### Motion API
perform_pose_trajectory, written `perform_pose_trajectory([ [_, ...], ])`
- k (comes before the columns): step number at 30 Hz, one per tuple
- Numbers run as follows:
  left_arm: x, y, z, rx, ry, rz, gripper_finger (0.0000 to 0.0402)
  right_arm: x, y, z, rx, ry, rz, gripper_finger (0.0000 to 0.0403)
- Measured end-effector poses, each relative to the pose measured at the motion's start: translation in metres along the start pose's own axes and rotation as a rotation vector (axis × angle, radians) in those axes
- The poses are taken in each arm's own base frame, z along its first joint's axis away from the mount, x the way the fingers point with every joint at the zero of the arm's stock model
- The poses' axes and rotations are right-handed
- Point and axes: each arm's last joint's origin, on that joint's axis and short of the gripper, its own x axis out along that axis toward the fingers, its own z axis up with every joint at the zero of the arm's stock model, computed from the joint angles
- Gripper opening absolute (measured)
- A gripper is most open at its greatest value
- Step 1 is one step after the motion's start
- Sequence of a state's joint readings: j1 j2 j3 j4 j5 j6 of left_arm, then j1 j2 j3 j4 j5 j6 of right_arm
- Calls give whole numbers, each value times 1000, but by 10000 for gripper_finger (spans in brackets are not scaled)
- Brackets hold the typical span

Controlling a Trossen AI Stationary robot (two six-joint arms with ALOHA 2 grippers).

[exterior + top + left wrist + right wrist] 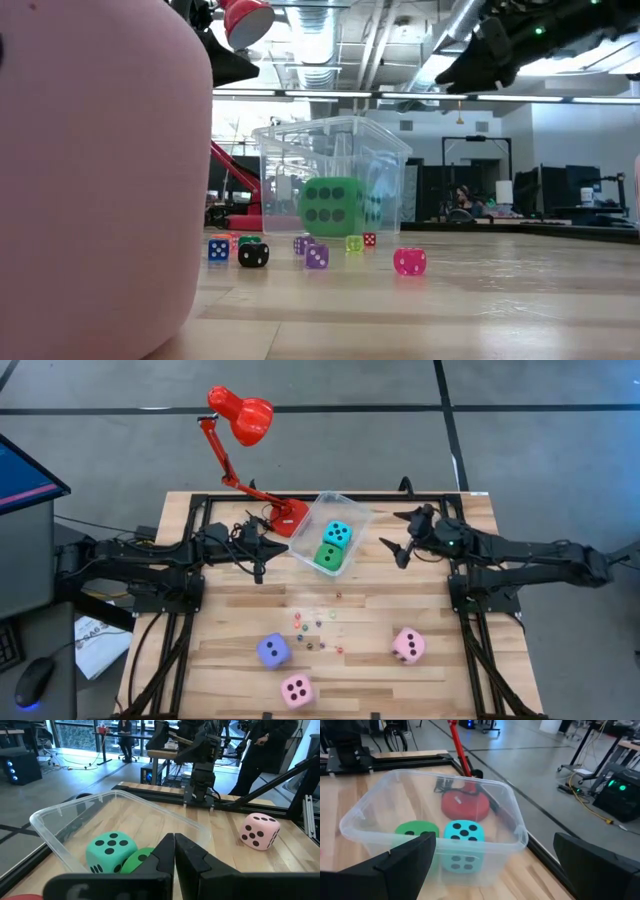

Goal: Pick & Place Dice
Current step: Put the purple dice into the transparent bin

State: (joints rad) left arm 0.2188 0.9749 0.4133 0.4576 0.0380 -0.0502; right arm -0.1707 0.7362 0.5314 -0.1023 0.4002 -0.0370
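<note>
Right now your clear tub [352, 515] sits near the middle of the table's far edge, and it holds two of the big dice: the cyan die [337, 535] toward the far side and the green die [329, 557] just in front of it, touching or nearly so. You can see both through the tub wall in the right wrist view, green die [415, 832] beside cyan die [463, 845].

Your left gripper [259, 568] hangs just beside the tub on its left, carrying nothing; the left wrist view shows its fingers [162, 855] pressed together, with only a thin seam between them. Your right gripper [400, 552] hangs just off the tub's right side, also empty, and its fingers [402, 860] are spread wide apart.

Three big dice lie loose near the table's near edge: the purple-blue die [273, 650] left of centre, one pink die [296, 690] closest to the near edge, and the other pink die [408, 645] toward the right side, well apart from the first two.

You'll find the tiny dice [318, 625] scattered around the table's middle, between the tub and the big loose dice.

A red desk lamp [245, 420] has its base [290, 517] touching or just beside the tub's far left corner.
</note>
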Motion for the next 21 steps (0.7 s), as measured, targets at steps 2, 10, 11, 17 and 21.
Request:
perform_pose_trajectory([
  [2,0,0,0,0,0,0,1,-3,-1,-8,10,-16,-2,400],
  [10,0,0,0,0,1,0,1,-12,-4,-36,59,-134,-6,400],
  [11,0,0,0,0,1,0,1,-13,-4,-40,63,-149,-7,400],
  [17,0,0,2,0,-22,-1,1,-17,-5,-61,72,-227,-12,400],
  [21,0,0,2,-46,-23,2,1,-19,-6,-72,83,-249,-14,400],
])
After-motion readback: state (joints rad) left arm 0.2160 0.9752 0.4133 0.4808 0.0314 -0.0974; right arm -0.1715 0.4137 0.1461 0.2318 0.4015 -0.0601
